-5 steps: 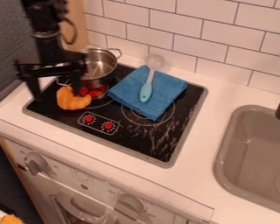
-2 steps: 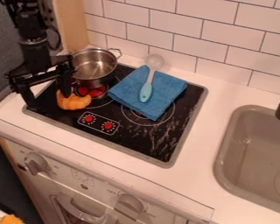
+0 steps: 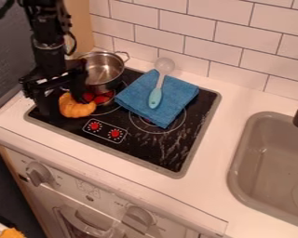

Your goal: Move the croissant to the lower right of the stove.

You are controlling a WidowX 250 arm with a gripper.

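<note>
Gripper (image 3: pixel 64 106) shifted left and slightly near, then back right, its left finger (image 3: pixel 47 104) now close in at the left side of the croissant (image 3: pixel 77 109), where a wider gap showed before.

Soft, moderate light falls on the counter (image 3: pixel 207 186); small highlights glint on the metal pot (image 3: pixel 102 69); the left side lies darker.

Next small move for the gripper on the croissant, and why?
I'd probably close the gripper gently now. It's open and low over the left part of the stove, one finger left of the croissant, the other at its upper edge by the saucepan. Whether either touches is unclear. The croissant isn't at the lower right yet, so a grip likely comes first.
</note>
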